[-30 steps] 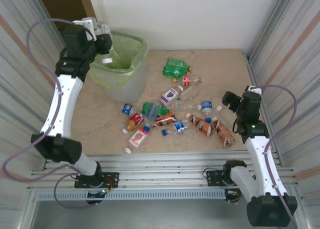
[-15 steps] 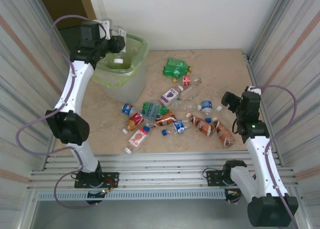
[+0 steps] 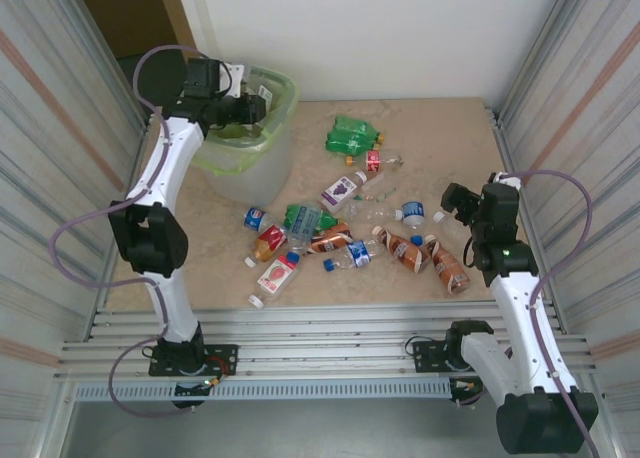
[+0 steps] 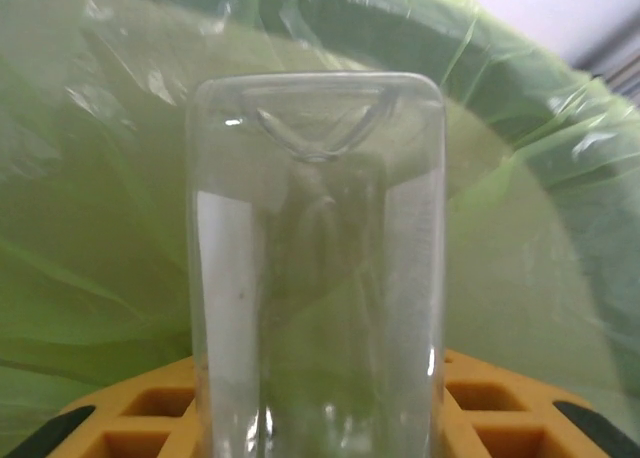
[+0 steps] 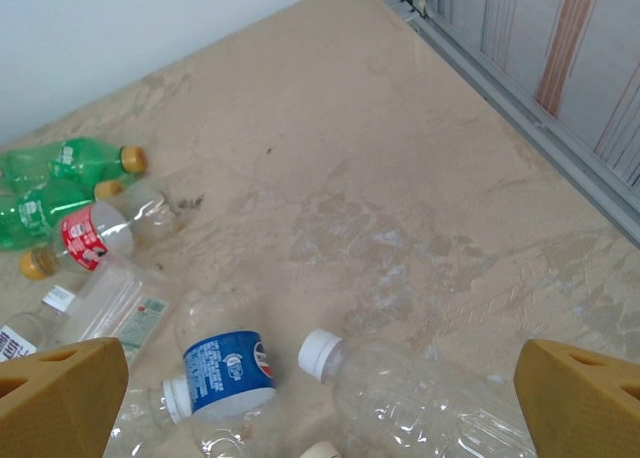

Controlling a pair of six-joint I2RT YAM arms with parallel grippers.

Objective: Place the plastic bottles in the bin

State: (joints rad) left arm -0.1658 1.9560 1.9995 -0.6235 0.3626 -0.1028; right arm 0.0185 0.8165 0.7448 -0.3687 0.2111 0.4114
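My left gripper (image 3: pixel 252 106) hangs over the bin (image 3: pixel 262 168), a translucent tub lined with a light green bag. It is shut on a clear plastic bottle (image 4: pixel 315 228), whose cap points down into the green bag (image 4: pixel 520 268); yellow fingers (image 4: pixel 140 418) show on both sides of it. Several plastic bottles lie scattered mid-table: a green pair (image 3: pixel 353 135), a purple-labelled one (image 3: pixel 342 190), brown-labelled ones (image 3: pixel 405 250) and a red-labelled one (image 3: pixel 277 275). My right gripper (image 3: pixel 455 200) stands open above a blue-labelled bottle (image 5: pixel 222 368) and a clear white-capped bottle (image 5: pixel 430 403), touching neither.
Corrugated metal walls (image 3: pixel 580 108) close in both sides, and a metal rail (image 5: pixel 520 108) runs along the table's right edge. Bare stone surface (image 5: pixel 330 148) stretches behind the bottles toward the back wall. Aluminium rails (image 3: pixel 330 338) cross the near edge.
My left arm has swung rightward and down, carrying the clear bottle from the bin's left rim to above its opening. The right arm and the scattered bottles have not moved.
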